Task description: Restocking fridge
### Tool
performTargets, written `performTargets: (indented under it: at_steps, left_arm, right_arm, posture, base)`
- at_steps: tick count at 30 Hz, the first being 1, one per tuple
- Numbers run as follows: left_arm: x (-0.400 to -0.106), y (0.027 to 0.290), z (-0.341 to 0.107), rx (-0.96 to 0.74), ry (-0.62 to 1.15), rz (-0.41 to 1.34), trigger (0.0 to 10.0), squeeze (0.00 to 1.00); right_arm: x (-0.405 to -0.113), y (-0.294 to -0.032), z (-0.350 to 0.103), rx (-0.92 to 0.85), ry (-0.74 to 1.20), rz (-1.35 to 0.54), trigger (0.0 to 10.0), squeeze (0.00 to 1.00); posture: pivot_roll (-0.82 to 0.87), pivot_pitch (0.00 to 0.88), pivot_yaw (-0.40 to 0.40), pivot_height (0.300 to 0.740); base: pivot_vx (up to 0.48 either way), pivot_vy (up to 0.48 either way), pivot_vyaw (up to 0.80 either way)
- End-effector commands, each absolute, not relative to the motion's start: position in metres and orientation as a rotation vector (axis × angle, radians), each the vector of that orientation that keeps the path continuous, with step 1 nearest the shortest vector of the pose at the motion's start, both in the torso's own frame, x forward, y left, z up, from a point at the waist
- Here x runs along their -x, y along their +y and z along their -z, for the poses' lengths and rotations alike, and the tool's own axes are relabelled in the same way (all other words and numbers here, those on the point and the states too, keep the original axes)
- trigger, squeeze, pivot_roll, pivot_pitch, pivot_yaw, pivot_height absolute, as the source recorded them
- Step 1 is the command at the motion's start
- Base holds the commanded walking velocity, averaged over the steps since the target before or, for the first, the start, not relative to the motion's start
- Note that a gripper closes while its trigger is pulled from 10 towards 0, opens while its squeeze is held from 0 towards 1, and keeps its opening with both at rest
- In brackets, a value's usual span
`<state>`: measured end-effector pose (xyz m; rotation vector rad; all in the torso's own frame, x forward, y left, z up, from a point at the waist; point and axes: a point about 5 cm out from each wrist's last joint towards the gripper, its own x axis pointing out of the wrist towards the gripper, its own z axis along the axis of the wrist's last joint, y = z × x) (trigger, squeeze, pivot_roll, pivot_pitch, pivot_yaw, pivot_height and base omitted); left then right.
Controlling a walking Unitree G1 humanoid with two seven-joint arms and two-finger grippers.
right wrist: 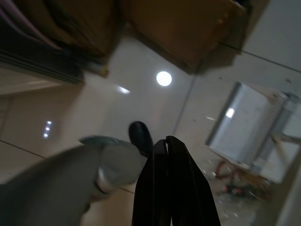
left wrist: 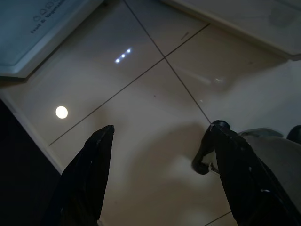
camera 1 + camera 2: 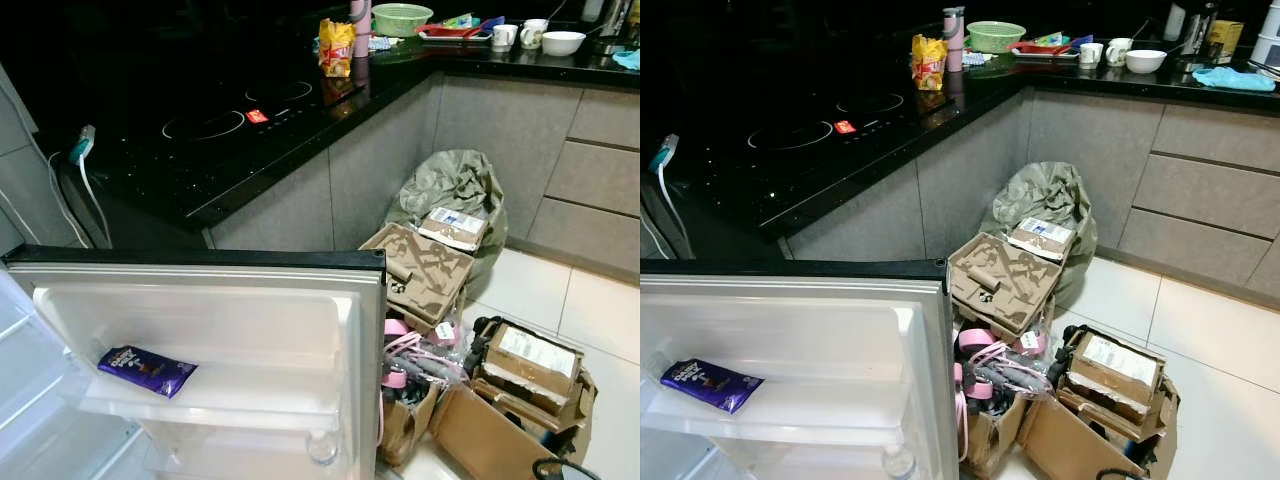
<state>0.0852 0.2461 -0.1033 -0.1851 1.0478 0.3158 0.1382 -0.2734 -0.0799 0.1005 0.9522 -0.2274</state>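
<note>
The fridge door [image 3: 200, 300] stands open in front of me, its white shelves facing up. A purple chocolate bar [image 3: 146, 370] lies on the door's upper shelf, and a clear bottle top [image 3: 322, 447] pokes up from the shelf below. On the black counter stands a yellow snack bag [image 3: 336, 47]. My left gripper [image 2: 157, 155] hangs open over the pale floor tiles, nothing between its fingers. My right gripper [image 1: 168, 155] hangs with its fingers pressed together, pointing at the floor.
Open cardboard boxes [image 3: 520, 385] with pink items and a grey-green bag [image 3: 450, 185] crowd the floor right of the door. A black counter [image 3: 230, 130] with an induction hob runs behind; bowls and mugs [image 3: 530, 35] sit at its far end. White tiles [image 3: 590, 310] lie beyond.
</note>
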Motion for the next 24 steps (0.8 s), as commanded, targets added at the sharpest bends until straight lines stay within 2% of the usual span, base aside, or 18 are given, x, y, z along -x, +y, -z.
performTargets:
  at_steps: [1, 7, 12, 15, 24]
  left_arm:
    - [-0.093, 0.253, 0.1, 0.193, 1.026, -0.32, 10.0, 0.0]
    - [-0.111, 0.243, 0.098, 0.258, 0.976, -0.301, 10.0, 0.0]
    - [-0.113, 0.236, 0.099, 0.272, 0.982, -0.294, 10.0, 0.0]
    - [-0.109, 0.226, 0.103, 0.288, 1.016, -0.267, 10.0, 0.0]
    - [-0.109, 0.227, 0.103, 0.283, 1.023, -0.261, 10.0, 0.0]
  right_arm:
    - [-0.138, -0.262, 0.084, -0.111, 0.958, 0.197, 10.0, 0.0]
    - [-0.136, -0.253, 0.087, -0.085, 0.986, 0.138, 10.0, 0.0]
    - [-0.139, -0.251, 0.086, -0.131, 0.973, 0.1, 10.0, 0.0]
    - [-0.139, -0.25, 0.086, -0.194, 0.961, 0.091, 10.0, 0.0]
    - [-0.143, -0.239, 0.087, -0.209, 0.965, 0.065, 10.0, 0.0]
  posture:
    - [-0.07, 0.0, 0.026, 0.74]
    - [-0.1, 0.0, 0.023, 0.74]
    - [-0.11, 0.0, 0.034, 0.74]
    - [-0.1, 0.0, 0.038, 0.74]
    - [-0.09, 0.0, 0.034, 0.74]
  base:
    - [0.0, 0.0, 0.0]
    - [0.0, 0.0, 0.0]
    - [0.0, 0.0, 0.0]
    - [0.0, 0.0, 0.71]
    - [0.0, 0.0, 0.71]
